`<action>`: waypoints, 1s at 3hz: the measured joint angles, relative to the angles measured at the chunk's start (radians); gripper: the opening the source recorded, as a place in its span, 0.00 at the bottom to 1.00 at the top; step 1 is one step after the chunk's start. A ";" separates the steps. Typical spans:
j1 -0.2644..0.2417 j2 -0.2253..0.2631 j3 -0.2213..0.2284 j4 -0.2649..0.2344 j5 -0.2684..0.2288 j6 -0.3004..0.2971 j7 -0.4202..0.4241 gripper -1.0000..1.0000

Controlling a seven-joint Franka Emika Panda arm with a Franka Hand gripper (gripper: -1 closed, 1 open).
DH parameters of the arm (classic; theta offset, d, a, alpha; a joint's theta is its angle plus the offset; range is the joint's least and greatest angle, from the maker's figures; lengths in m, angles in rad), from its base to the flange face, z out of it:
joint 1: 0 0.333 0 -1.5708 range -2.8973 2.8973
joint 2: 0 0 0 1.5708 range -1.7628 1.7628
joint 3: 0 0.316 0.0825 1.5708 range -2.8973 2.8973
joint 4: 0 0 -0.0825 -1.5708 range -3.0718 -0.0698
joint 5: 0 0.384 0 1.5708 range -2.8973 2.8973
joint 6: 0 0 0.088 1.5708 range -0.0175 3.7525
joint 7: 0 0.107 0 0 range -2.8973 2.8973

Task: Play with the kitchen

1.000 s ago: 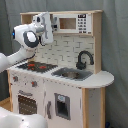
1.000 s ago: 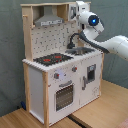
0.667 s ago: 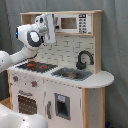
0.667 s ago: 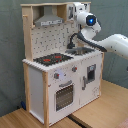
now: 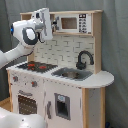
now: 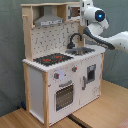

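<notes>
- The large white and light-wood toy play kitchen [image 5: 65, 80] [image 6: 62, 60] stands on a wooden floor [image 6: 100, 112].
- The white robot arm's gripper [image 5: 44, 22] [image 6: 85, 10] hovers at the upper shelf (whether the fingers are open, I cannot tell).
- The black faucet [image 5: 84, 59] [image 6: 74, 39] arches over the sink.

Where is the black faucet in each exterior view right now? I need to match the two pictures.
First exterior view: the black faucet stands right of centre, behind the sink, to the right of the stovetop.
Second exterior view: the faucet sits right of centre, right of the stovetop.
Shared landmark: the black-red stovetop.
</notes>
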 joint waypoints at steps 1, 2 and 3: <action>0.068 -0.016 -0.029 -0.069 -0.001 0.005 -0.015 0.00; 0.093 -0.018 -0.013 -0.124 -0.002 0.035 -0.029 0.00; 0.091 -0.018 -0.015 -0.124 -0.002 0.039 -0.030 1.00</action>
